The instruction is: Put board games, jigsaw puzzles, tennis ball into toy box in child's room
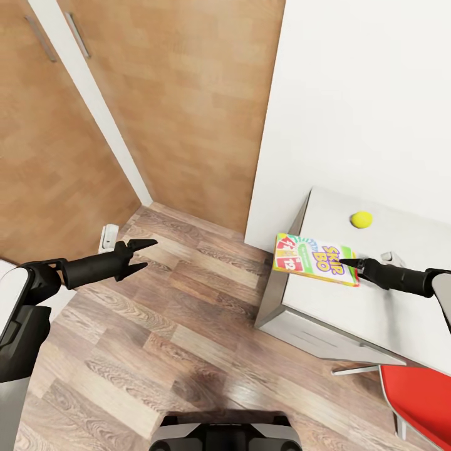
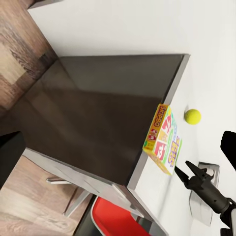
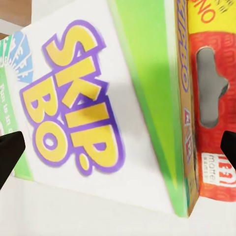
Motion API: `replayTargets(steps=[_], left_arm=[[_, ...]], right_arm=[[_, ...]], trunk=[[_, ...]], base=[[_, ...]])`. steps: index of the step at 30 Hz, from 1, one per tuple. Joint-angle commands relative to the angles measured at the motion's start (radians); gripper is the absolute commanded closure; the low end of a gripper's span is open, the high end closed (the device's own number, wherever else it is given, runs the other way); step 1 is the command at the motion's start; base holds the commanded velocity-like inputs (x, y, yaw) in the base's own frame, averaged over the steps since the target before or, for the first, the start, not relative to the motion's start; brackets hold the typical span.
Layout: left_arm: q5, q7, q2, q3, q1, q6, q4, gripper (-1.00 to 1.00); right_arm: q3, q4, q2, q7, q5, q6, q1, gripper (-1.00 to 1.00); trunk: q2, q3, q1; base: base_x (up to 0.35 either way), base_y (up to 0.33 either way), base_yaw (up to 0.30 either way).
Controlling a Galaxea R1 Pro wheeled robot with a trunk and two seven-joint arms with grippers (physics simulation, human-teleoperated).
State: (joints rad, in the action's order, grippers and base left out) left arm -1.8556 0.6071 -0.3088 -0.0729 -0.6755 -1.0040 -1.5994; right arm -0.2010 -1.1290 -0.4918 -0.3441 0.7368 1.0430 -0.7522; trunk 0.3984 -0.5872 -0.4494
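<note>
One board game (image 1: 316, 259), one tennis ball (image 1: 361, 219), one table (image 1: 351, 313).

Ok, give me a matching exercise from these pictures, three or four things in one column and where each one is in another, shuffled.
Things:
1. SKIP BO box
2. tennis ball
3. red chair
4. left gripper

Places:
A. over the wood floor, away from the table
B. overhanging the table's end edge
C. on the table top near the wall
D. beside the table's front, near its corner

Pairs: 1-B, 2-C, 3-D, 4-A
</note>
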Motion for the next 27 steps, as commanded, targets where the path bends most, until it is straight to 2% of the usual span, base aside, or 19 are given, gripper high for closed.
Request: replayTargets(steps=[1,21,25,27], left_arm=[[-0.010,0.010,0.000,-0.001,-0.001,-0.002,-0.001,-1.00],[-0.009,0.011,0.003,0.000,0.002,-0.002,0.000,-1.00],[-0.008,0.011,0.011,0.009,0.003,-0.002,0.003,-1.00],[-0.003,0.011,0.025,0.026,0.003,-0.001,0.007,-1.00]], right_arm=[[-0.002,0.000,0.000,-0.010,-0.010,0.004,-0.001,-1.00],[-0.006,-0.002,-0.002,-0.007,-0.011,0.004,0.001,-1.00],[-0.021,-0.040,-0.016,-0.006,-0.011,0.004,0.009,-1.00],[-0.056,-0.092,-0.041,-0.005,-0.013,0.004,0.027,-1.00]], trunk=[[0.002,-0.001,-0.001],[0.002,-0.001,-0.001],[0.002,-0.001,-0.001],[0.002,-0.001,-0.001]], base=[[0.000,0.023,0.000],[0.000,0.006,0.000],[0.000,0.000,0.000],[0.000,0.000,0.000]])
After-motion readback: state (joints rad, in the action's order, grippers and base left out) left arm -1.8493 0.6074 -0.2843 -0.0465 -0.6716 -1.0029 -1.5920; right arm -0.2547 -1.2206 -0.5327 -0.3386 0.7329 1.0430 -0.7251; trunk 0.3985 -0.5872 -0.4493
